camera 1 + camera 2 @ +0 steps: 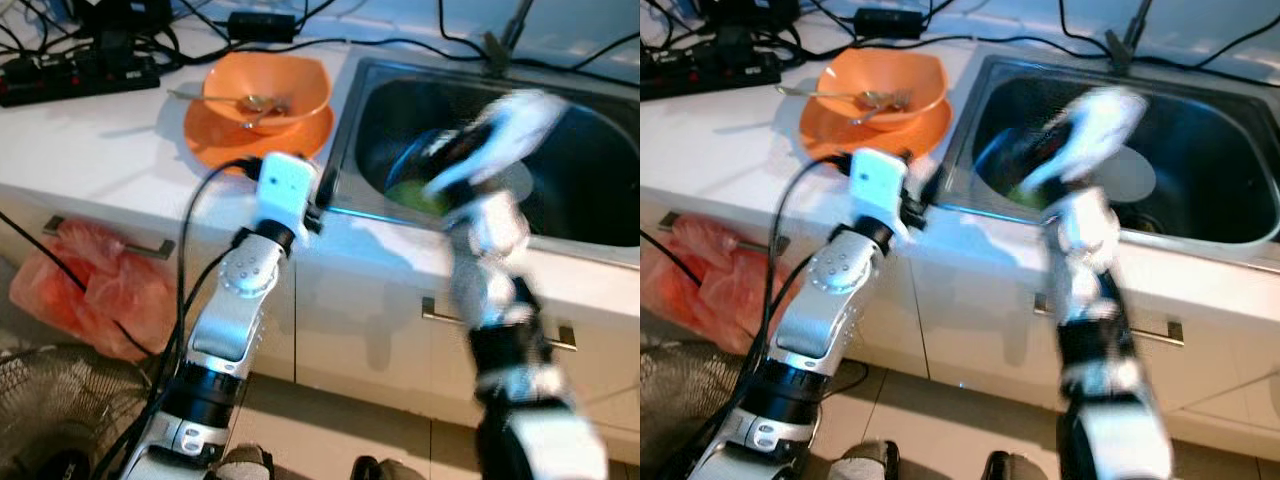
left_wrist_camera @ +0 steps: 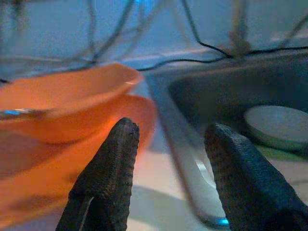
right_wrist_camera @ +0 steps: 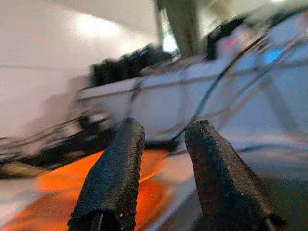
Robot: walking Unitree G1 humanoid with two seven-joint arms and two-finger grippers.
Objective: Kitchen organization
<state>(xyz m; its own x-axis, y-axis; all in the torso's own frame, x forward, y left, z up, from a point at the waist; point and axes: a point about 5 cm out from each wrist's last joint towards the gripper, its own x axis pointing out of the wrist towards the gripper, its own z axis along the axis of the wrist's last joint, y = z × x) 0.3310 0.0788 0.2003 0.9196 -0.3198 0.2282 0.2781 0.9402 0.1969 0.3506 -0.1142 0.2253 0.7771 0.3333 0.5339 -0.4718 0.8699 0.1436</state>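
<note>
1. One orange bowl [image 1: 268, 88] is seen stacked on one orange plate [image 1: 215, 140], on the white surface [image 1: 110, 140] just left of the sink [image 1: 600, 215].
2. One fork [image 1: 250, 102] is laid in the bowl.
3. One round white disc [image 2: 279, 126] is seen inside the sink.
4. The left pincer [image 2: 171, 159] is held apart and empty at the sink's left rim.
5. The right pincer [image 3: 161, 159], blurred, is held apart over the sink.
6. No writing can be read except "LUX" on the fan.

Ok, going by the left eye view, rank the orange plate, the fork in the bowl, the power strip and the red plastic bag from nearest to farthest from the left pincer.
1. Orange plate, just beyond the left pincer on the counter.
2. Fork, lying in the orange bowl stacked on the plate.
3. Red plastic bag, hanging low at the cabinet front on the robot's left.
4. Power strip, far back left on the counter.
</note>
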